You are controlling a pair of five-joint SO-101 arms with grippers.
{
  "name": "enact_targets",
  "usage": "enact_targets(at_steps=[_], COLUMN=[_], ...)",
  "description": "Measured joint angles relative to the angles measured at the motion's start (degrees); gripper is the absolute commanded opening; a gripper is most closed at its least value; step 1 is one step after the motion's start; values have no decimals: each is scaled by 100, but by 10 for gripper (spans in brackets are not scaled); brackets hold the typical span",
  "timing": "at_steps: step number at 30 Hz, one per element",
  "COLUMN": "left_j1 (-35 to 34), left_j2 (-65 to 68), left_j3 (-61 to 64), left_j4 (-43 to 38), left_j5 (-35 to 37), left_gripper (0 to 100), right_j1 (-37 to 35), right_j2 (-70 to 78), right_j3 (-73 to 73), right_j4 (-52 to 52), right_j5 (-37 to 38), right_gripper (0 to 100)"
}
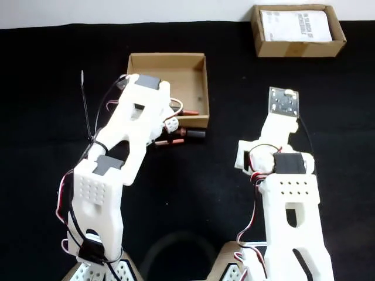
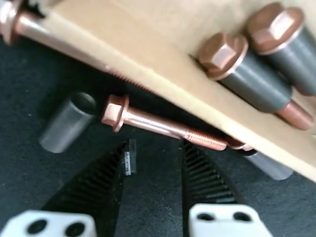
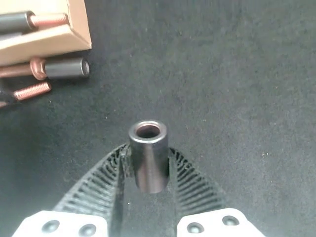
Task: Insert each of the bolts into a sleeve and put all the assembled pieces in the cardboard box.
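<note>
Two grippers — the right gripper (image 3: 147, 150) is clamping a grey sleeve (image 3: 148, 165); the left gripper (image 2: 154, 145), fingers apart, is hovering over a copper bolt (image 2: 158, 125) beside the cardboard box (image 2: 148, 54).

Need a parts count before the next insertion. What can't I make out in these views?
High view: the left arm covers part of the cardboard box and the loose bolts, so no count.
High view: the right fingers and their sleeve lie under the gripper's white body.
Left wrist view: the frame edge cuts off one bolt head and an assembled piece.
</note>
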Motion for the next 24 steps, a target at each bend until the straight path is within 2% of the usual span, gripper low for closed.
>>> enact_targets(at_steps=[6,15,24], left_j1=[-18,-79,-334], left_j2=[193,246,290], left_j3=[-141,-378,-387], left_j4=[-158,-193,53], left_j5=[0,0,0], left_gripper=[147,147,147], right_j1=[-9,-9,-9], right_j2=[-18,-18,-18], right_j3=[290,325,325], right_j4=[0,0,0], right_j5=[308,343,677], right_gripper=[6,6,6])
